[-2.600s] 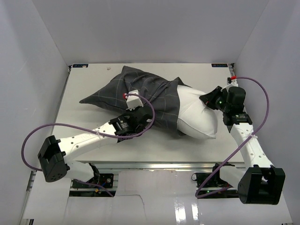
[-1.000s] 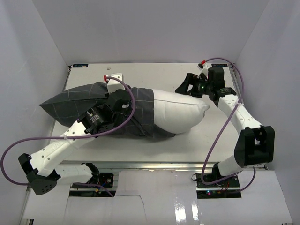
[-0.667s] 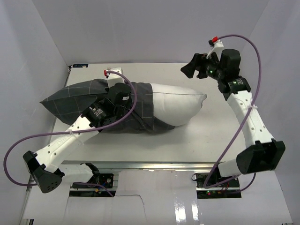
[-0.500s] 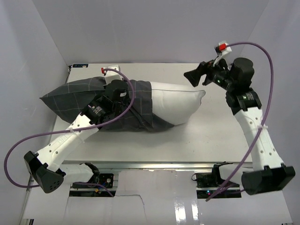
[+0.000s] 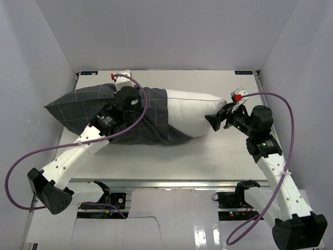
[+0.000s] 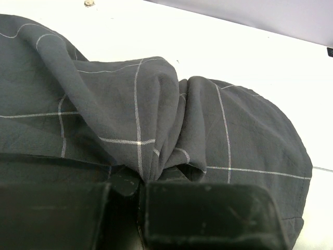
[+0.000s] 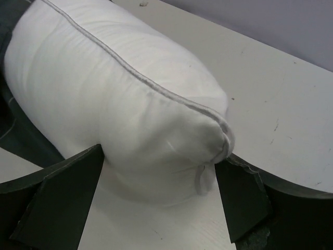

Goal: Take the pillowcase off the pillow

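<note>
Charcoal pillowcase (image 5: 83, 107) pinched tight in the left gripper (image 6: 139, 188), right gripper (image 7: 158, 179) gaping around the three o'clock corner of the white pillow (image 5: 195, 112), so mid-strip, it must clamp and pull next.

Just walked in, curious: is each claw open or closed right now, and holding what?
Left claw: closed on a bunched fold of the pillowcase.
Right claw: open, straddling the end of the pillow, holding nothing.
</note>
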You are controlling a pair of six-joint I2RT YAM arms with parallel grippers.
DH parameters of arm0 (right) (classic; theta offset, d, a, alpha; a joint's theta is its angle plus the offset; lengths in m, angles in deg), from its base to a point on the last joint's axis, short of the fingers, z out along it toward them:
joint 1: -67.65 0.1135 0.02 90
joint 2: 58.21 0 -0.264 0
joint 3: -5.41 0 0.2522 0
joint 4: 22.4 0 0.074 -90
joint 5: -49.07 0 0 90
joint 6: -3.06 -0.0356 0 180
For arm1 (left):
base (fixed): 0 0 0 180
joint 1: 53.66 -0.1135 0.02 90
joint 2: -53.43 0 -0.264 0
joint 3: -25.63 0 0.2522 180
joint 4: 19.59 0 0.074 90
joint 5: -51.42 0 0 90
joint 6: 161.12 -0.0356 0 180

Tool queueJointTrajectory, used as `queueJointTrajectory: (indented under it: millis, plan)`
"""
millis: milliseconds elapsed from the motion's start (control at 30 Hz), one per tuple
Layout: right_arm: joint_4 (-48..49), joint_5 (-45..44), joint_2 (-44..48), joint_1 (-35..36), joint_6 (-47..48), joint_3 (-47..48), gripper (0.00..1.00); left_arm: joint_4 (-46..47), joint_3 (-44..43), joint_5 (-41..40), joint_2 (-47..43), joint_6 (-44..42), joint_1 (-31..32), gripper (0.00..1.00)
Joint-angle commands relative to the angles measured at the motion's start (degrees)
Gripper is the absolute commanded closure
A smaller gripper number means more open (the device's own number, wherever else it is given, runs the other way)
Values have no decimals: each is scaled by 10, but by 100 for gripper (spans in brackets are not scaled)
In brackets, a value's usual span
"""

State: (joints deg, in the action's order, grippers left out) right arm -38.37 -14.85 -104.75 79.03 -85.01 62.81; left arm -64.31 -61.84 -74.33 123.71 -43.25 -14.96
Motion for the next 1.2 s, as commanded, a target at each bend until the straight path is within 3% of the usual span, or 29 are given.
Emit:
queueJointTrajectory:
  millis: [0, 200, 233, 300, 400, 433, 467, 667, 767, 800, 933, 1067, 1167]
  plan:
    - [84, 3, -24, -1, 5, -43, 9, 49, -16, 4, 5, 3, -7, 100]
    - [359, 113, -85, 0, -59, -140, 9, 61, -16, 14, 26, 2, -14, 100]
    - [440, 143, -98, 0, -95, -156, 8, 63, -17, 16, 28, -1, -15, 100]
    - [483, 168, -140, 1, -112, -159, 2, 66, -21, 21, 35, -5, -20, 100]
    - [511, 146, -178, 1, -140, -157, 49, 68, -32, 30, 45, -17, -23, 100]
    - [508, 142, -181, 1, -149, -153, 81, 67, -36, 31, 47, -20, -23, 100]
    - [488, 135, -174, 1, -168, -146, 92, 57, -42, 33, 48, -24, -23, 100]
    - [378, 97, -9, 5, -249, -143, 92, 7, -66, 60, -20, -3, -23, 100]
    - [241, 49, 53, 6, -278, -108, 92, -15, -96, 77, -37, -5, -23, 100]
    - [178, 42, 57, 6, -279, -75, 92, -20, -108, 90, -32, -11, -23, 100]
    - [108, 26, 7, 6, -304, -23, 92, -21, -166, 152, 28, -42, -23, 100]
    - [139, 8, -81, 6, -333, -29, 92, -9, -213, 202, 146, -67, -30, 100]
    - [157, 8, -184, -1, -344, 3, 92, -2, -252, 255, 208, -103, -51, 70]
